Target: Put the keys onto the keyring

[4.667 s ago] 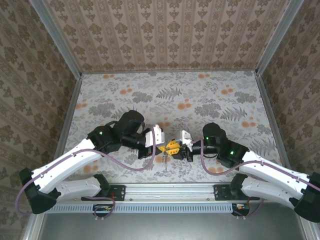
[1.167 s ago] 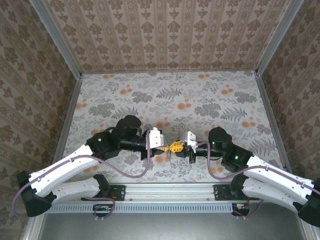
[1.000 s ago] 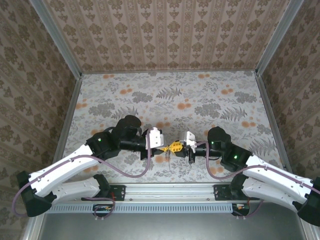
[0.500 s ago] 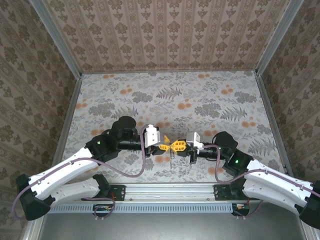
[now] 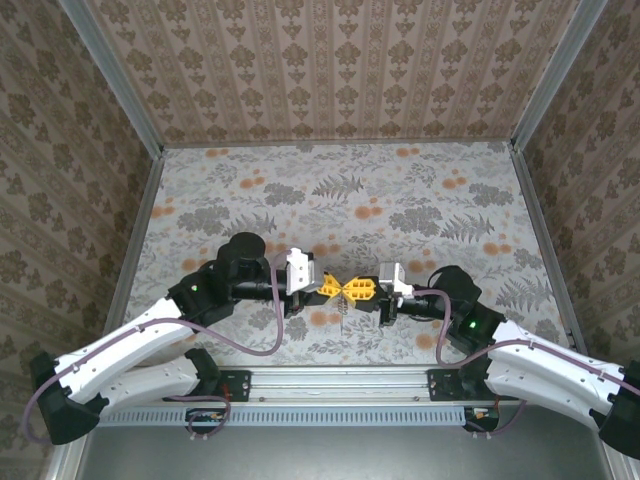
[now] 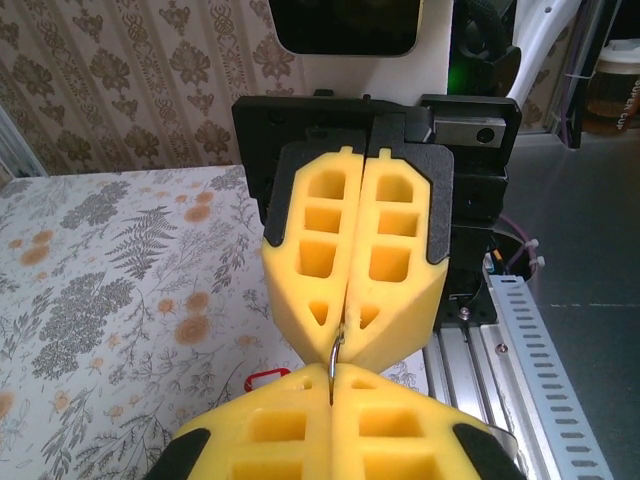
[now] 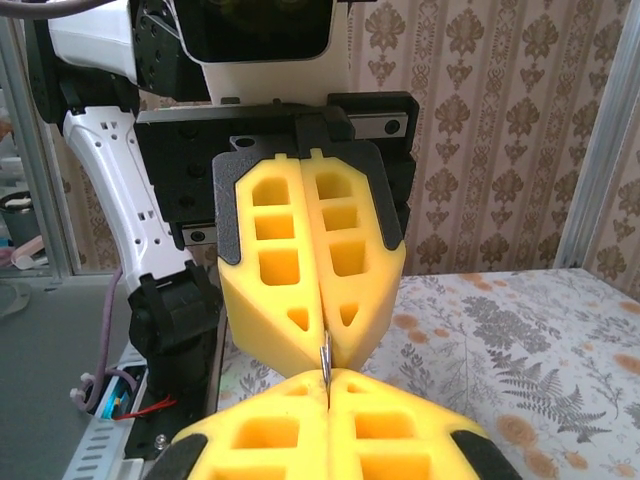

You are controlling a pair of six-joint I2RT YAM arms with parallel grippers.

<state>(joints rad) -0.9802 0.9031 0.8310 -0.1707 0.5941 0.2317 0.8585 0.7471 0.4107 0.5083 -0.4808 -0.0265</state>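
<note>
- Left wrist view: the left gripper [image 6: 332, 395] has its yellow pads pressed flat together, with a thin wire of the keyring [image 6: 335, 358] pinched in the seam at their tips.
- Facing it tip to tip, the right gripper [image 6: 346, 338] also has its pads closed against each other, and the same wire runs up into its seam, so both grippers grip the keyring.
- What shows of the keyring here is a short, slim, dull grey metal strand bridging the small gap between the two pairs of pads. In the top external view more of it hangs down thinly below the meeting point, too fine to make out its shape.
- The keys [image 6: 266, 380] hang just below the joined grippers: a small grey metal bunch.
- The table [image 5: 400, 190] is covered in a pale print of grey ferns and orange blossoms.
- Brown damask walls [image 5: 330, 70] enclose it on three sides, with grey metal posts at the corners.
- A slotted aluminium rail [image 5: 340, 385] runs along the near edge, carrying the arm bases.
- Outside the cell a lidded cup [image 6: 615, 85] stands on a grey surface, and its contents cannot be seen.
</note>
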